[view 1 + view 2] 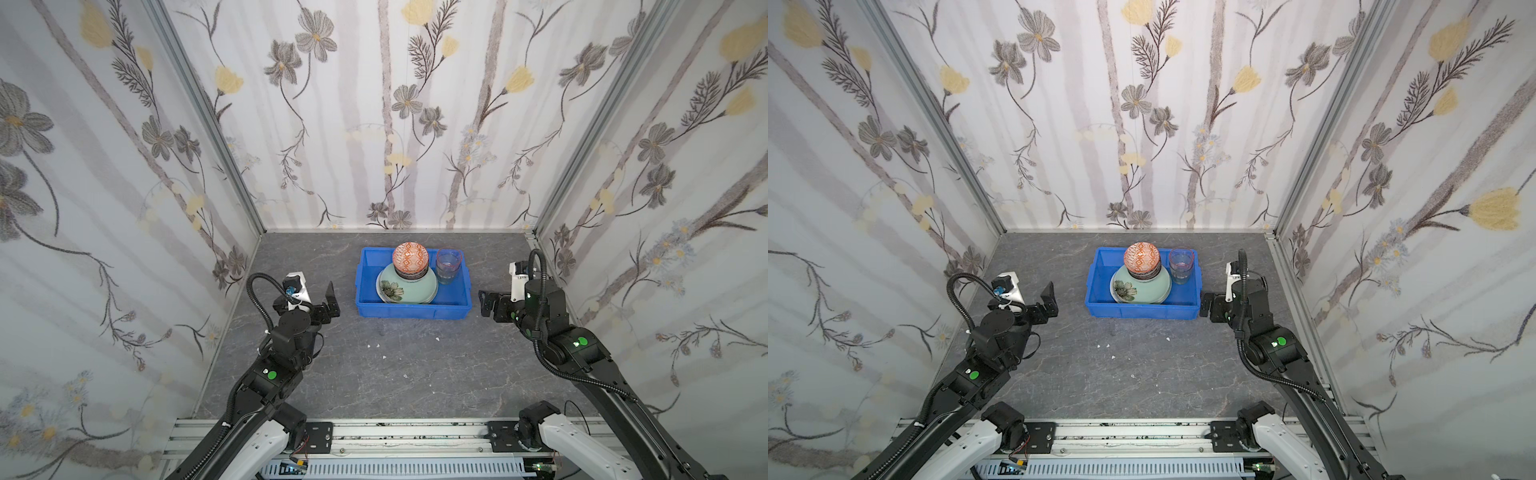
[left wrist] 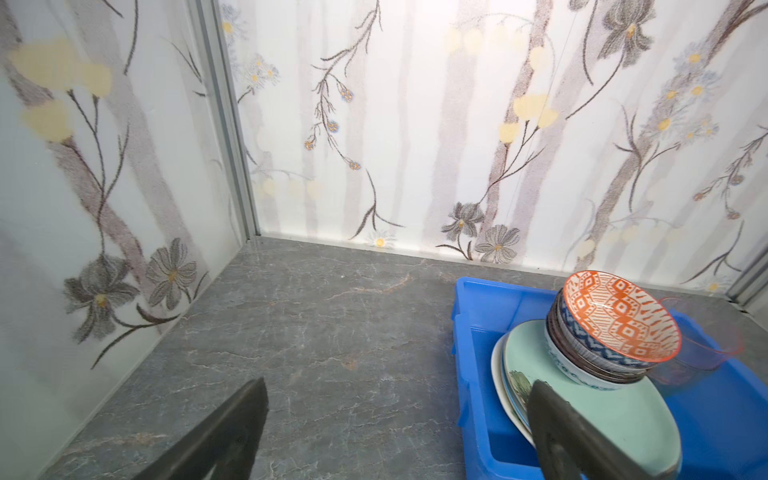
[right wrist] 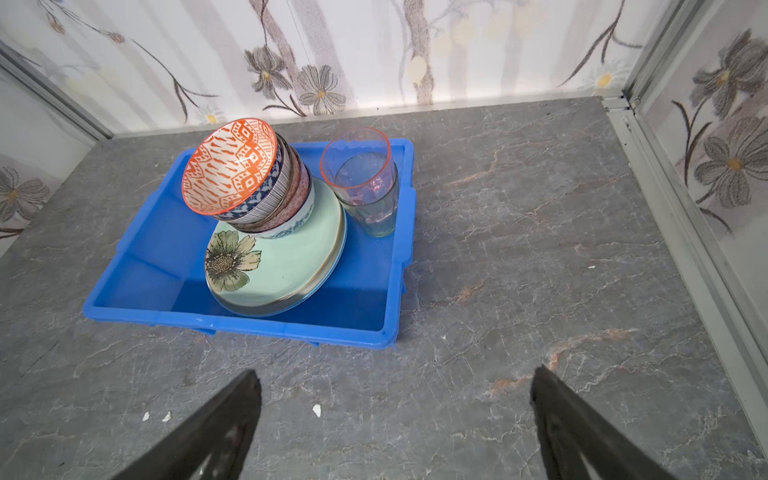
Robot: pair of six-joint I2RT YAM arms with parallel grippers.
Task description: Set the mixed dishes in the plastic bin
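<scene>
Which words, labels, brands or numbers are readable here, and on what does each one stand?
No text can be read.
The blue plastic bin is bare; the orange bowl and mint green plate carry only patterns.
The white mark beside the green sticker on the left arm is too small to read.

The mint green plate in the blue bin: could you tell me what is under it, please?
Rims of lower plates peek out beneath the mint green plate; their faces and number are hidden, as is the blue bin floor below.
</scene>
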